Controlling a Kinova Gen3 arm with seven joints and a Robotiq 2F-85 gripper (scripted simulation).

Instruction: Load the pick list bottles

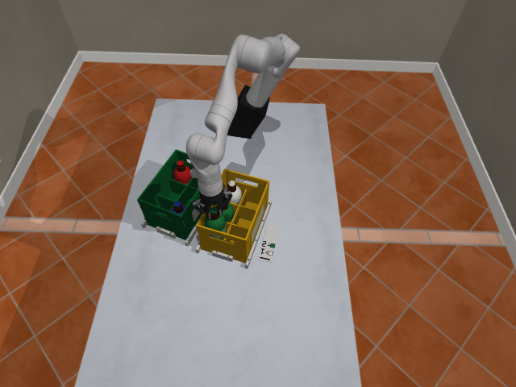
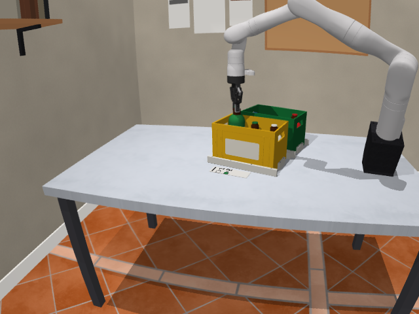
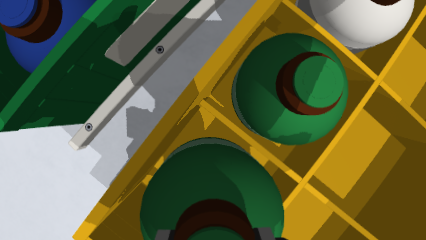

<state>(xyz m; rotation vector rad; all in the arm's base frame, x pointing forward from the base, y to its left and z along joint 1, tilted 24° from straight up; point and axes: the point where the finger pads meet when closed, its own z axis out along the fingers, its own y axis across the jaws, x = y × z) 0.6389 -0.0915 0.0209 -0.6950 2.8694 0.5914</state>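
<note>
Gripper (image 2: 236, 107) fingers point straight down from the white Kinova arm (image 2: 342, 27) and are closed partway around the brown neck of a green-labelled bottle (image 2: 236, 119), which hangs directly beneath them. From where I stand, the bottle's rounded green shoulder shows just above the rim of the yellow crate (image 2: 248, 148), in the corner cell at the crate's end on the side nearest the green crate (image 2: 297, 129). Whether its base is resting on the crate floor I cannot tell; the crate wall hides it.

In the wrist view the held bottle fills the lower edge, with dark finger pads either side of its cap. One cell over, a second green-labelled bottle (image 3: 290, 87) stands upright, and beyond that a white-labelled bottle (image 3: 362, 20) occupies the next cell in the same row. The row of cells alongside shows only yellow dividers.

The green crate sits just beside the yellow one, each on a pale base tray. A red-labelled bottle (image 1: 181, 172) stands in a far cell of the green crate and a blue-labelled bottle (image 1: 178, 206) in a near one.

The pick list (image 1: 268, 243) lies flat on the grey table (image 2: 135, 162), just beside the yellow crate's outer long side. It carries a green marker and a pale one; the numerals look like a two and a one, though they are small.
</note>
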